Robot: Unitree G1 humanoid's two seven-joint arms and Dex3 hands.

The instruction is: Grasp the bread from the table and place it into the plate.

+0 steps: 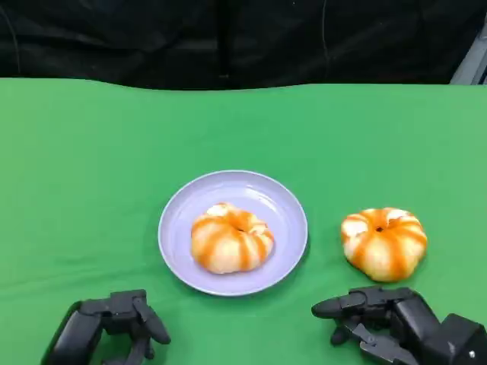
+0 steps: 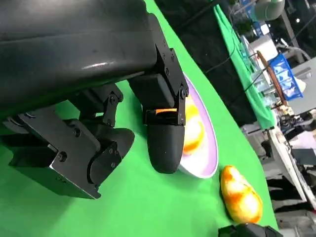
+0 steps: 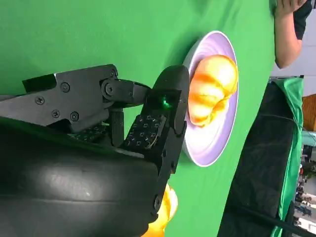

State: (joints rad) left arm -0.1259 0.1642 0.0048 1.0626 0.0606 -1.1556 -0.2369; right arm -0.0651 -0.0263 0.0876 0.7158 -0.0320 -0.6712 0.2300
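One orange-striped round bread (image 1: 230, 239) lies on the lilac plate (image 1: 251, 190) at the table's middle. A second bread (image 1: 384, 242) of the same kind sits on the green cloth to the plate's right. My right hand (image 1: 388, 323) hovers just in front of this second bread, fingers apart and pointing left, holding nothing. My left hand (image 1: 106, 327) is low at the front left, short of the plate and empty. The left wrist view has the left hand (image 2: 98, 123), plate (image 2: 202, 158) and both breads (image 2: 193, 131) (image 2: 241, 195). The right wrist view has the right hand (image 3: 123, 133) and plate (image 3: 212, 143).
A green cloth (image 1: 91, 167) covers the table, with a dark backdrop (image 1: 228, 38) behind its far edge. A person's arm (image 3: 289, 29) stands beyond the table's left side. Cluttered tables and equipment (image 2: 276, 74) lie off to the side.
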